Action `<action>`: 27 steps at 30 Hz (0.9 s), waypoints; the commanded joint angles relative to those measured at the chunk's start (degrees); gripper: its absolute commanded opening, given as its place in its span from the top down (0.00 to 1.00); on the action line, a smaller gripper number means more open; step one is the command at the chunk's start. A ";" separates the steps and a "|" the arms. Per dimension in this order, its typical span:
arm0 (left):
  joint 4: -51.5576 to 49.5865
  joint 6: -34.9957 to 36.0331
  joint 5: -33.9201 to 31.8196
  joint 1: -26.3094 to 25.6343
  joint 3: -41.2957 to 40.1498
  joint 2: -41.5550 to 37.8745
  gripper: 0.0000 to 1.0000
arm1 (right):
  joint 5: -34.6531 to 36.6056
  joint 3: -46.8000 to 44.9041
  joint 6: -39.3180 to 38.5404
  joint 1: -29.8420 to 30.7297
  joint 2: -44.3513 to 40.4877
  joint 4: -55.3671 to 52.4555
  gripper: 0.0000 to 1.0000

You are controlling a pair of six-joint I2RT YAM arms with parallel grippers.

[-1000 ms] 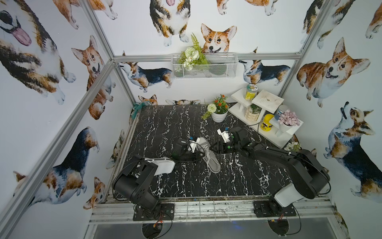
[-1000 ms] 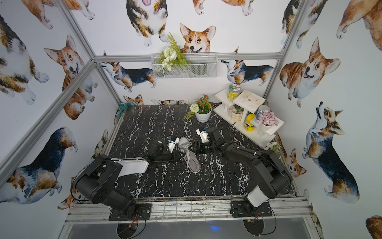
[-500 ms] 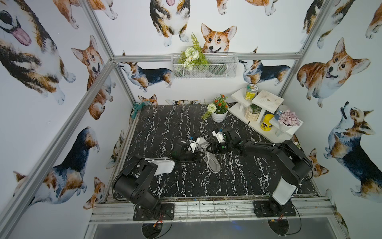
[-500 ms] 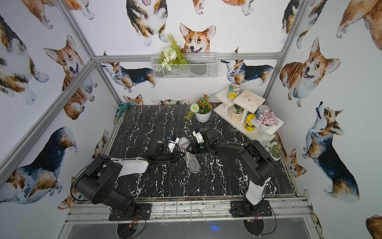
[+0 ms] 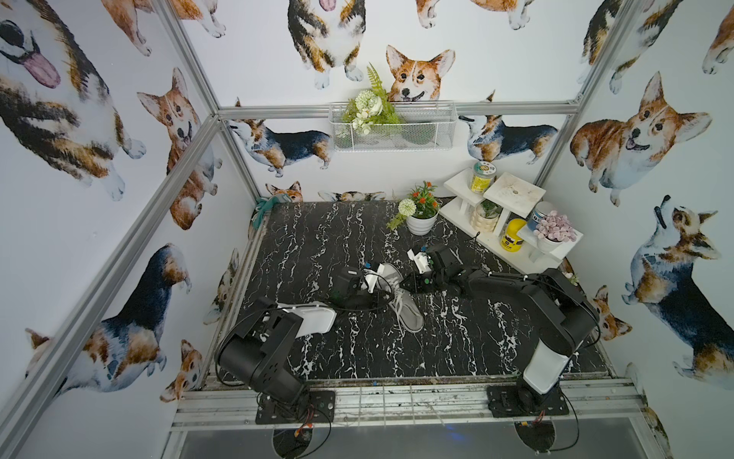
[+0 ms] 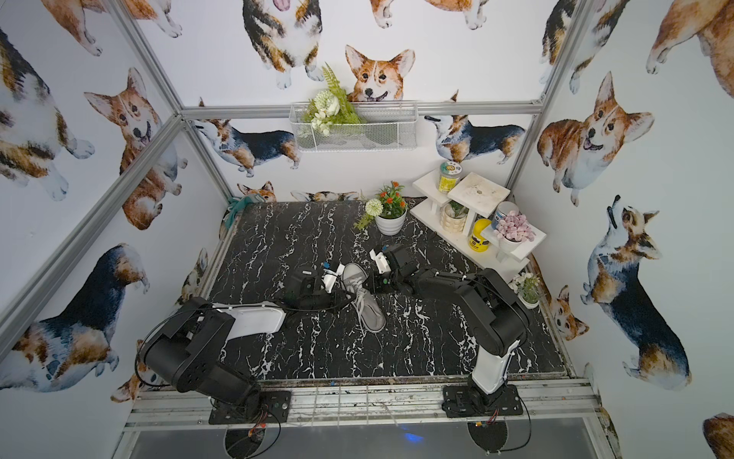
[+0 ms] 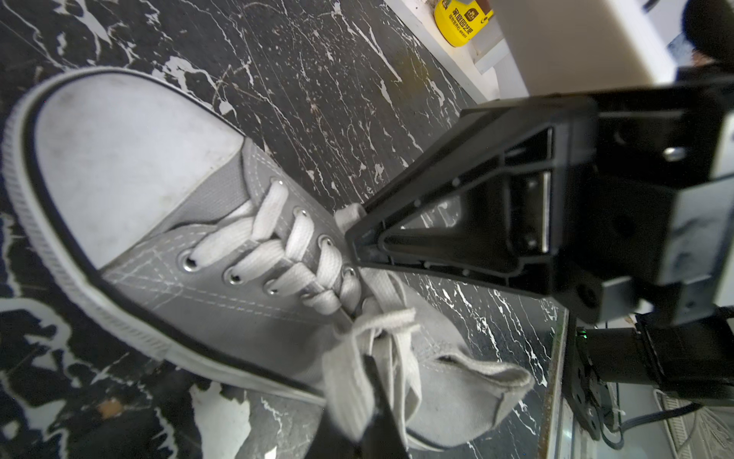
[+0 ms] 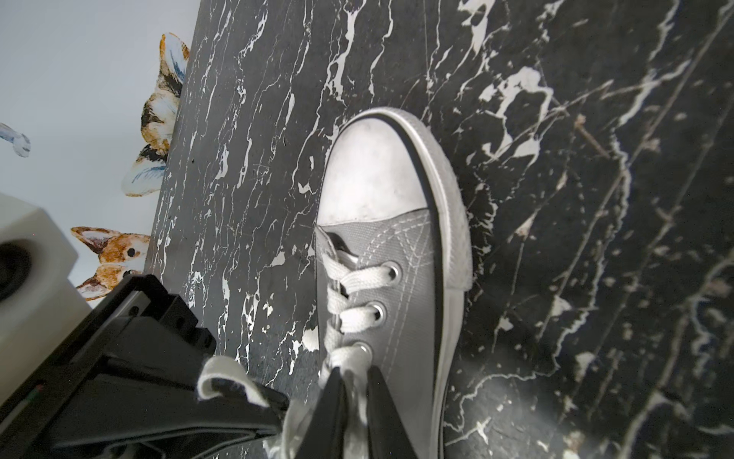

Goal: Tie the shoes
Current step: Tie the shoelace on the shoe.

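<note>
**Right tool clamps onto a lace**

My right tool (image 8: 349, 401) has swung in and just pinched shut on a white lace (image 8: 353, 377) by the upper eyelets. My left tool (image 7: 373, 417) stays clenched on the second lace (image 7: 349, 381). The grey sneaker (image 5: 401, 296) lies mid-tabletop (image 5: 317, 246), so I judge both laces ready for pulling. The yellow tub (image 7: 460, 24) shows Chinese characters, which I cannot read.

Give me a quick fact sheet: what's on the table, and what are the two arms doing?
shoe: grey sneaker, white toe cap, on the black marbled table
toe: points away from the arm bases
laces: white, threaded, no finished bow visible
left gripper: shut on the laces
right gripper: shut on the laces near the upper eyelets
</note>
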 commanded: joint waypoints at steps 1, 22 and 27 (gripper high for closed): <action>0.09 0.74 0.26 0.06 0.29 0.00 1.00 | 1.11 0.37 -1.19 0.29 -0.53 0.14 0.95; -8.30 0.82 -8.37 0.06 0.03 -0.77 1.00 | 31.42 0.87 -9.20 3.89 -2.47 -7.31 1.00; -7.32 0.19 -7.87 0.06 -0.25 -0.42 1.00 | 33.99 1.15 -10.22 3.90 -1.52 -7.79 1.00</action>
